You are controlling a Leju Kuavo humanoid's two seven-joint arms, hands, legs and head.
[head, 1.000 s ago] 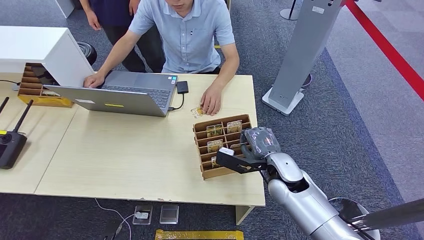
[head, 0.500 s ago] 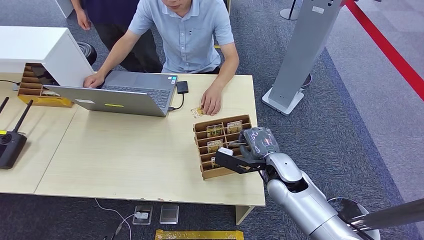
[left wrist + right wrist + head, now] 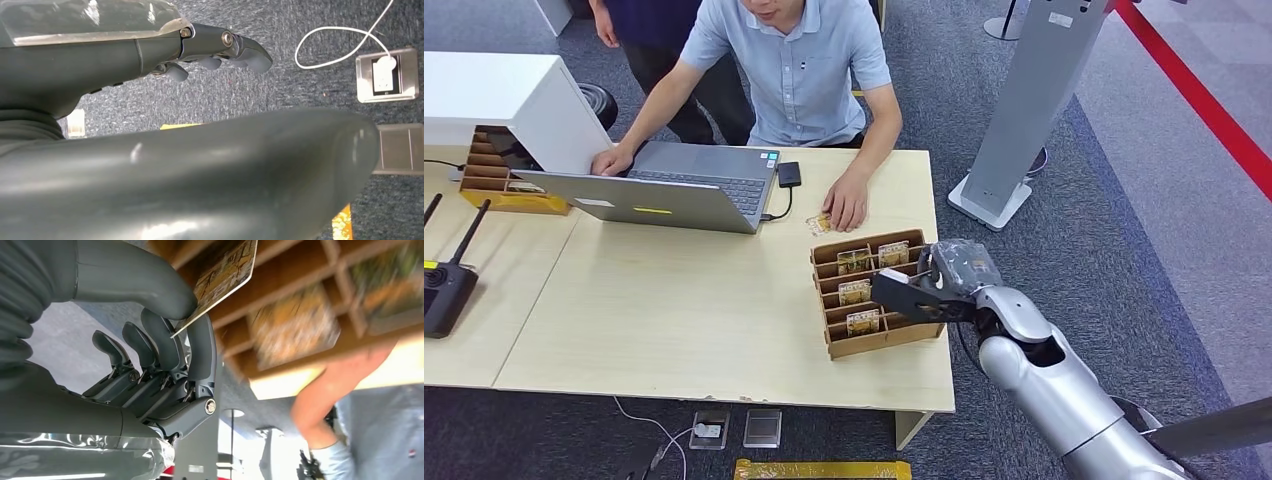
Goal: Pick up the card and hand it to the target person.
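My right hand (image 3: 921,291) hovers over the right end of the wooden card rack (image 3: 874,343) on the table. In the right wrist view the hand (image 3: 165,345) pinches a patterned card (image 3: 225,272) between thumb and finger, lifted clear of the rack's slots (image 3: 310,275). More cards (image 3: 855,292) stand in the rack. The seated person in a light blue shirt (image 3: 794,70) rests a hand (image 3: 846,205) on the table just beyond the rack, over another card (image 3: 821,223). My left hand (image 3: 215,50) hangs over the carpet, holding nothing.
An open laptop (image 3: 674,185) stands left of the person's hand, and a black remote controller (image 3: 444,290) lies at the table's left edge. A second rack (image 3: 494,180) and a white box (image 3: 504,100) sit far left. A grey stand (image 3: 1024,110) rises right of the table.
My right hand has shifted slightly at the rack's right end, holding the card. A card in the front row now shows.
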